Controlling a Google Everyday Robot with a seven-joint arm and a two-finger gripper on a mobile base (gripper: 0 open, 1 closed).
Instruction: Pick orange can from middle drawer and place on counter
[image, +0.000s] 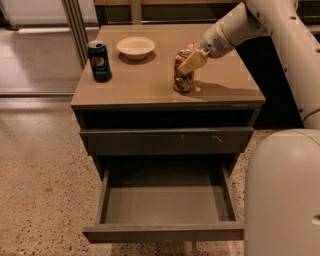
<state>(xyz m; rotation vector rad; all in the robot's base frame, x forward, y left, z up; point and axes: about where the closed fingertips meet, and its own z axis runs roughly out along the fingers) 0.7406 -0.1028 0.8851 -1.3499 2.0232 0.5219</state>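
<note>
The orange can (183, 75) stands upright on the tan counter (145, 85), right of centre, its base on the surface. My gripper (190, 61) reaches in from the upper right and is opening around the can's upper part, with one pale finger (193, 61) across its front. The middle drawer (164, 232) is pulled out below, and its grey inside (165, 204) holds nothing that I can see.
A dark blue Pepsi can (99, 61) stands at the counter's left edge, and a pale bowl (135, 47) sits behind the centre. A shut drawer front with pale scratches (165, 141) is above the open drawer. My white body (282, 195) fills the lower right. The floor is speckled.
</note>
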